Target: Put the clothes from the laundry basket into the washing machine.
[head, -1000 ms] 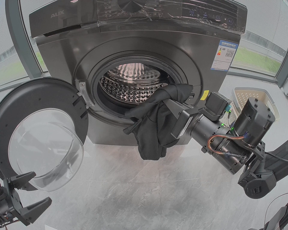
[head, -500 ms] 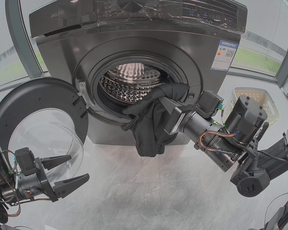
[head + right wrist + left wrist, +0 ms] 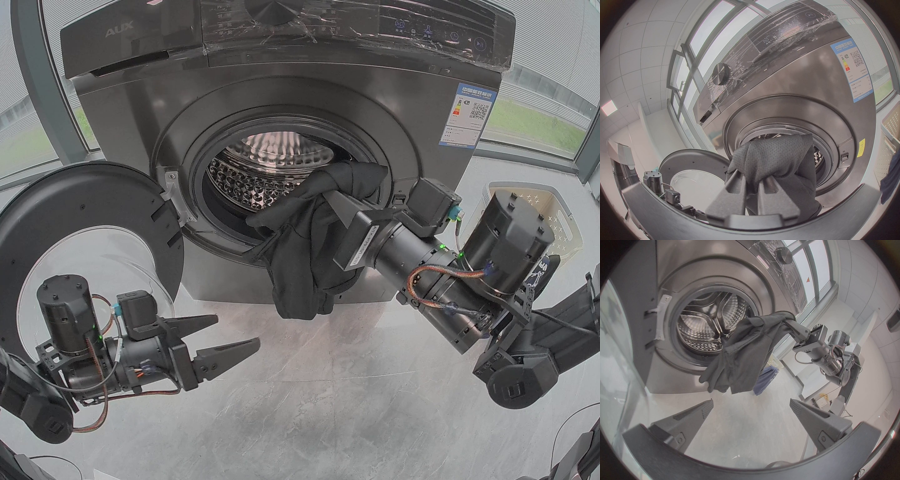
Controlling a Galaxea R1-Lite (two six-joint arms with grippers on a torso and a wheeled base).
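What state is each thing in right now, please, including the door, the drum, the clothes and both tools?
Washing machine door, swung fully open.
Drum, exposed, no clothes visible inside.
Black garment, gripped, hanging over the opening's rim, mostly outside.
Right tool, shut on the black garment.
Left tool, open and empty, low beside the door.
Laundry basket, upright, with a blue cloth draped at its rim.

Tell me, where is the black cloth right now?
In the head view, the black cloth hangs from the right hand in front of the open mouth of the washing machine, on its right side, drooping below the rim.
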